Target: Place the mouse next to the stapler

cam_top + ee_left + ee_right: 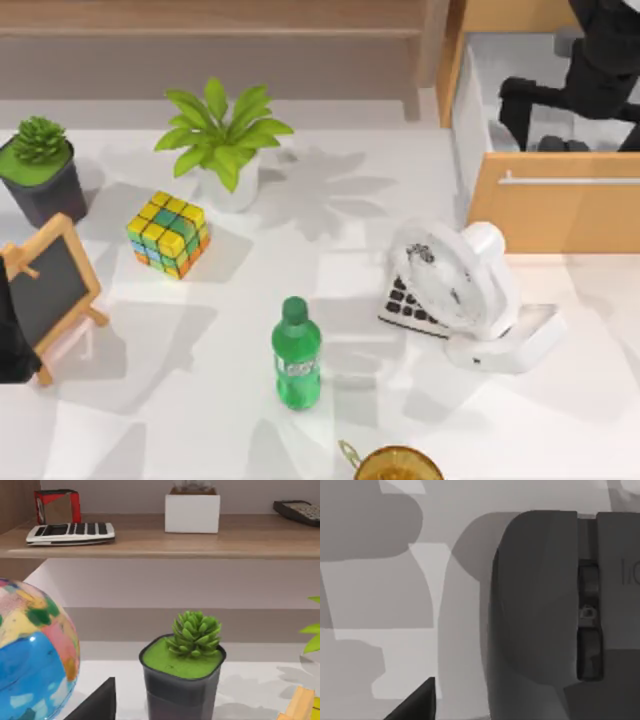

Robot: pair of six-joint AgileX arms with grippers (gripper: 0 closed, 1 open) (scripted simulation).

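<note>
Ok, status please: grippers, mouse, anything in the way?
Right gripper close above mouse in open drawer. Left arm parked at left edge, facing potted succulent. Nothing blocking seen.

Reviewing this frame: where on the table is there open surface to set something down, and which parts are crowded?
Bare table lies between the chalkboard easel and the green bottle, and also right of the bottle, below the white fan. It is crowded around the fan and calculator, and along the back by the cube and potted plants.

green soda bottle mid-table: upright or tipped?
Upright: the green plastic soda bottle stands on the white table, cap pointing up.
</note>
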